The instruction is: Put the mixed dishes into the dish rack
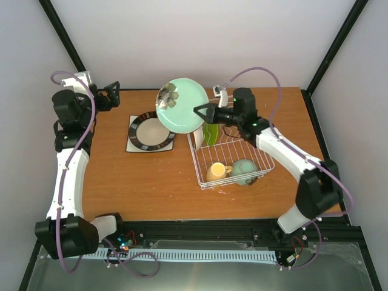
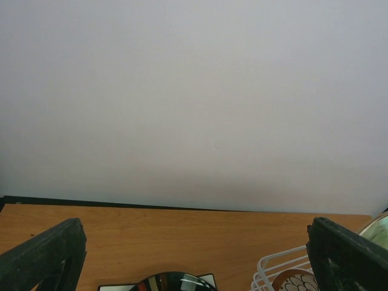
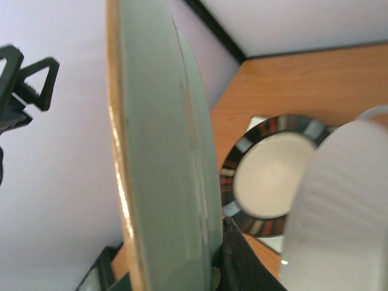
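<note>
Teal plate (image 1: 180, 105) is held nearly flat, raised over the far-left corner of the dish rack (image 1: 233, 148). It is clamped at the rim by the right gripper (image 1: 200, 111). Mug (image 1: 216, 171), bowl (image 1: 244, 171) and green plate (image 1: 211, 133) are already racked. The teal plate should be turned vertical, aligned with a free prong slot beside the green plate, lowered slowly and released only once seated. Left gripper (image 1: 115, 94) is parked at the far-left, fingers wide apart. Striped plate (image 1: 151, 130) is stacked on the square plate (image 1: 132, 145) beside the rack.
</note>
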Robot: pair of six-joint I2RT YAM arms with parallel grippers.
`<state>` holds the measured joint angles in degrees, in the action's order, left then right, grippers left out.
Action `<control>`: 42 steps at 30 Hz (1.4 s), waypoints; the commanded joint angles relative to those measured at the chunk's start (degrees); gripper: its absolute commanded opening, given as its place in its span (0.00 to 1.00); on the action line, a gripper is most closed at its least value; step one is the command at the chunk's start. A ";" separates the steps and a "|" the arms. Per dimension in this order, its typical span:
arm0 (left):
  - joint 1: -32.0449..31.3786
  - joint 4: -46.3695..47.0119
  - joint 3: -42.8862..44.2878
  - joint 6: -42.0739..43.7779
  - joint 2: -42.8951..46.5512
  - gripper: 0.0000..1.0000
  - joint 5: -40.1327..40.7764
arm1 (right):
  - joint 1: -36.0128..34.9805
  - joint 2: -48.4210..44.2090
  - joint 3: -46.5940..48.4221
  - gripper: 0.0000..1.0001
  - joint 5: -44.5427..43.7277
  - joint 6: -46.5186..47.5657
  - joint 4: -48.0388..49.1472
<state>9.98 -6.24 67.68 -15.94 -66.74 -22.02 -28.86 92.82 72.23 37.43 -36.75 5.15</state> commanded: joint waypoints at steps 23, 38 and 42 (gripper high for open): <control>0.85 7.07 -4.39 1.88 -2.65 1.00 -3.52 | 4.52 -21.66 -11.77 0.03 -51.69 22.06 -18.58; 0.83 6.55 -4.35 2.95 -4.18 1.00 -3.48 | 4.52 -10.52 -6.88 0.03 -50.90 24.78 -16.51; 0.90 5.95 -4.29 3.59 -4.19 1.00 -2.86 | 4.56 -7.52 -6.44 0.03 -49.40 24.48 -16.80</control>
<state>10.50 -0.95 62.67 -14.26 -70.78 -25.12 -24.47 84.05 62.46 -12.51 -11.99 -17.56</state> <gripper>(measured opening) 0.997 0.127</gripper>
